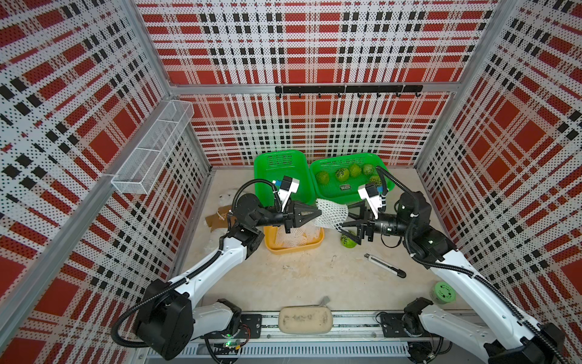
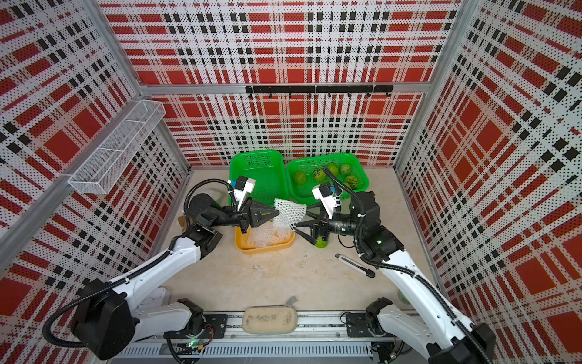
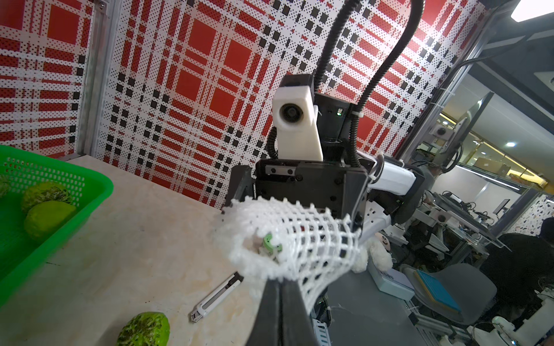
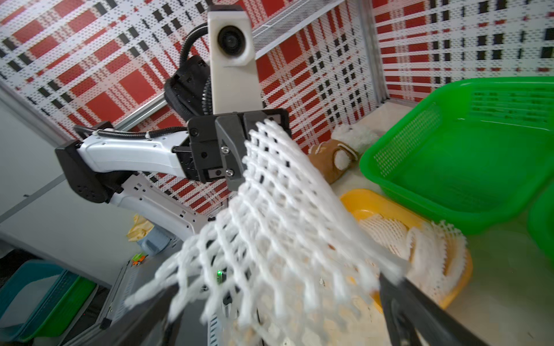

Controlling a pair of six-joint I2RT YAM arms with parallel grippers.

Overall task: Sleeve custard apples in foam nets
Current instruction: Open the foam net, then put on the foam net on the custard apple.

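Left gripper: my left gripper (image 1: pixel 318 214) is pinched fully closed on one end of a net (image 1: pixel 330 214), holding it in the air above the table.
Right gripper: my right gripper (image 1: pixel 345 216) is spread as wide as it goes at the net's other end. In the right wrist view the mesh drapes over both fingers. They look to be inside the mouth, stretching it, but blur keeps me from being sure. It clamps nothing.
Apple: one apple (image 1: pixel 349 241) lies loose on the table, just under my right gripper and below the net, touching neither. The others (image 1: pixel 342 174) sit in the green basket (image 1: pixel 346 156) behind my right arm.
Spare nets: in the yellow tray (image 1: pixel 296 250) below my left gripper.
Risk, slip: I judge the foam will spring back and slide off my open fingers if I tilt or pull away, so the mouth collapses.
Risk, tear: pulling my hands further apart could rip the mesh or drag it out of my left pinch.
Risk, roll: dropping my right gripper could nudge the apple, and it may roll off.
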